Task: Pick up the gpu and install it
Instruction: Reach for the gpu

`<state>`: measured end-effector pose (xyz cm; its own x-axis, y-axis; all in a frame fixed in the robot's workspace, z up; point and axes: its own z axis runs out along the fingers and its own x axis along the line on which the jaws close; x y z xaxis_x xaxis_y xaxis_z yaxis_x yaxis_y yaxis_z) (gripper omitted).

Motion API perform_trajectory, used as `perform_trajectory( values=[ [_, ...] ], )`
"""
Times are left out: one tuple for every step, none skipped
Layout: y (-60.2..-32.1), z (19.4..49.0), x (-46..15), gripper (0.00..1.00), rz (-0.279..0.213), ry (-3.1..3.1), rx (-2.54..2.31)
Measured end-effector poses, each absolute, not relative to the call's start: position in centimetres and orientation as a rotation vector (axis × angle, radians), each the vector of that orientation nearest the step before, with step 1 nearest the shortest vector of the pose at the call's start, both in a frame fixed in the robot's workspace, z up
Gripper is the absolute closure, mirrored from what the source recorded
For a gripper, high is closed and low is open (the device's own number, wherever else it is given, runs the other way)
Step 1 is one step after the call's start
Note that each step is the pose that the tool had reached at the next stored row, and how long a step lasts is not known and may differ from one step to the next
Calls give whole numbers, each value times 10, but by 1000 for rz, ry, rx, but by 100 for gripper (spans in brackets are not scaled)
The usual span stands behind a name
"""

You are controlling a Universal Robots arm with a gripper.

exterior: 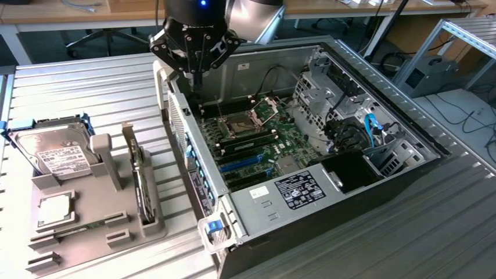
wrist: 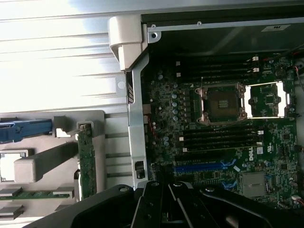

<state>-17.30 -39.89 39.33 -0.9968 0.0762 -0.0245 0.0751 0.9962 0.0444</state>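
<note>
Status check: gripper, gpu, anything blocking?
Gripper over case wall. Gpu upright in holder, untouched. Hard drive in same holder, apart from it.

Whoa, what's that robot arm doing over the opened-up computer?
The robot arm's gripper hangs over one end of the open computer case, above the motherboard. The gpu it is meant to install has not been picked up yet. It stands on edge in the grey holder beside the case, near a hard drive.
</note>
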Motion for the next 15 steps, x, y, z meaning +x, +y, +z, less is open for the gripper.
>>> perform_trajectory(
  values=[
    [-399, 393, -174, 89, 68, 3113, 118],
    [-399, 393, -174, 89, 68, 3112, 118],
    [-399, 393, -175, 89, 68, 3112, 118],
    [-399, 393, -175, 89, 68, 3113, 118],
    [-399, 393, -176, 89, 68, 3112, 118],
    [-399, 393, -176, 89, 68, 3113, 118],
    [-399, 393, -177, 89, 68, 3113, 118],
    [-399, 393, -177, 89, 68, 3113, 118],
    [-399, 393, -177, 89, 68, 3112, 118],
    [-399, 393, -178, 89, 68, 3112, 118],
    [-399, 393, -178, 89, 68, 3112, 118],
    [-399, 393, -178, 89, 68, 3113, 118],
    [-399, 393, -179, 89, 68, 3113, 118],
    [-399, 393, -179, 89, 68, 3112, 118],
    [-399, 393, -180, 89, 68, 3112, 118]
  ],
)
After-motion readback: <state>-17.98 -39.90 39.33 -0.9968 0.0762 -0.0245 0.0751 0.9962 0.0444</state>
